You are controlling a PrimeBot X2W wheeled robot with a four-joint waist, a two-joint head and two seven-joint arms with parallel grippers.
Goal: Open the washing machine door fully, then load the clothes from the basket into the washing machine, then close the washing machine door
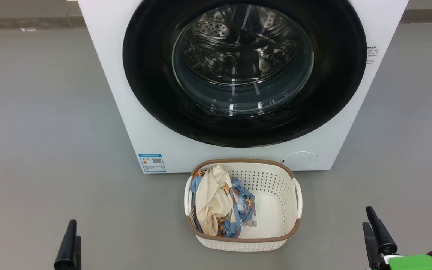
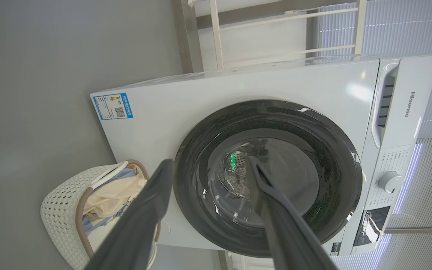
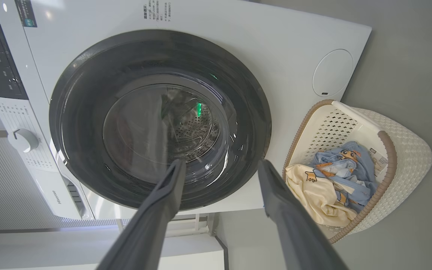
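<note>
The white washing machine (image 1: 126, 112) stands ahead of the left fingers (image 1: 69, 243) and the right fingers (image 1: 379, 229), its round door (image 1: 148, 75) shut. The basket (image 1: 276, 180) sits on the floor (image 1: 51, 150) between them, with the clothes (image 1: 216, 202) heaped at its side nearer the left fingers. Both pairs are spread apart and empty.

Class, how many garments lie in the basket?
2: a cream-yellow garment in the left half of the basket; a light blue printed garment beneath and beside it. More may be hidden underneath.

Left hand (image 2: 210, 163), right hand (image 3: 221, 165) (both spread)
</note>
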